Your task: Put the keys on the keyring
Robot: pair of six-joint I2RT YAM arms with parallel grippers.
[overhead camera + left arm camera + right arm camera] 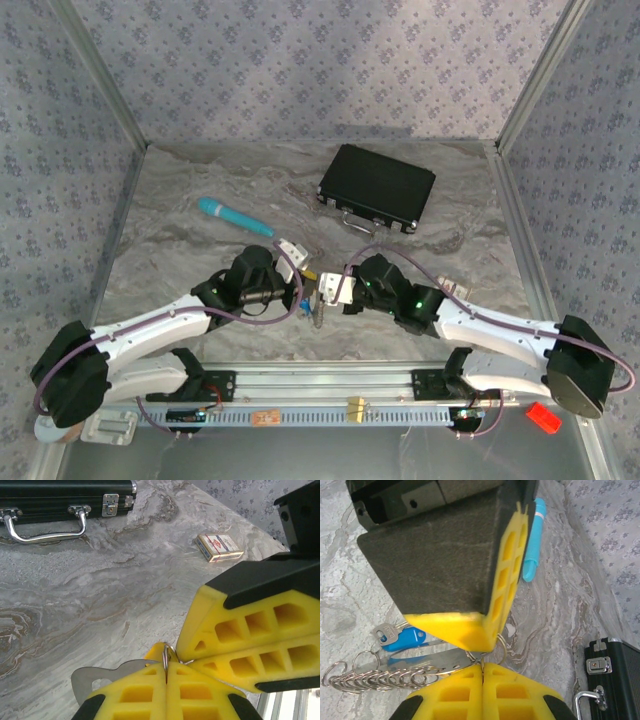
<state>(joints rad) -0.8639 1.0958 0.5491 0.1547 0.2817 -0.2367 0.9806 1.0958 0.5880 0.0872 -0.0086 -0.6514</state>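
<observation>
With left pincer (166,669) and right pincer (482,667) both clenched on the keyring (165,656) over the surface (350,595), blue key (410,637) dangling beside, pry its coils apart gently, never twisting.

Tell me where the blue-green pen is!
The teal plastic pen lies on the grey marbled table, left of centre in the top view. The black rectangular case with a metal handle is to its right.

Grey marbled table (200,270). Black case (377,187) near far edge. Teal pen (234,216) toward left edge; card box (219,547) toward right edge.
</observation>
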